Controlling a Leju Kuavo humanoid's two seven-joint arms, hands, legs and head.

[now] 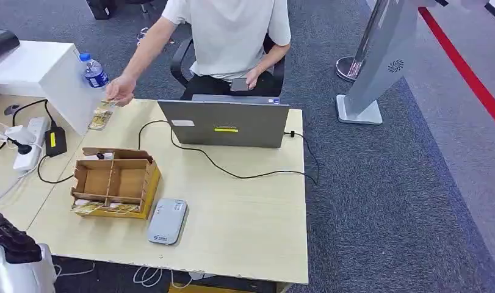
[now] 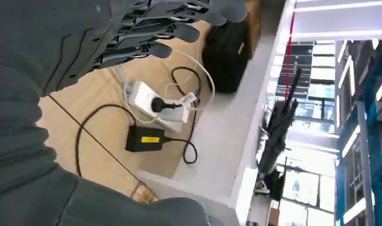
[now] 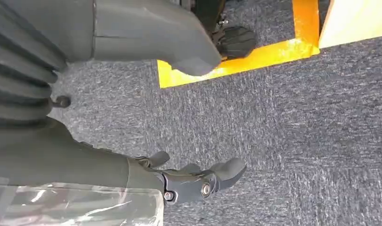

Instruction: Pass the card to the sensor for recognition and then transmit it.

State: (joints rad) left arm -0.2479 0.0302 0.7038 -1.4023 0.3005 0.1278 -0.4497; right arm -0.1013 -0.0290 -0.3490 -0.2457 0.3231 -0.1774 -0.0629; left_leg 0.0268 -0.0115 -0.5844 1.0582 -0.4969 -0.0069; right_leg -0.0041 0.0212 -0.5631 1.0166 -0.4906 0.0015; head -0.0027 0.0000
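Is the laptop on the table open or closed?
Open: the laptop lid stands upright, its grey back facing the head view; the screen is hidden.

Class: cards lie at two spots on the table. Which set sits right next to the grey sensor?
The cards along the near edge of the wooden box, just left of the sensor. The other pile lies far back, below the person's hand.

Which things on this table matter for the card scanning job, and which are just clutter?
For the job: cardboard card holder, cards along its front, grey card sensor.
Lying about: laptop, water bottle, power strip, black power adapter.
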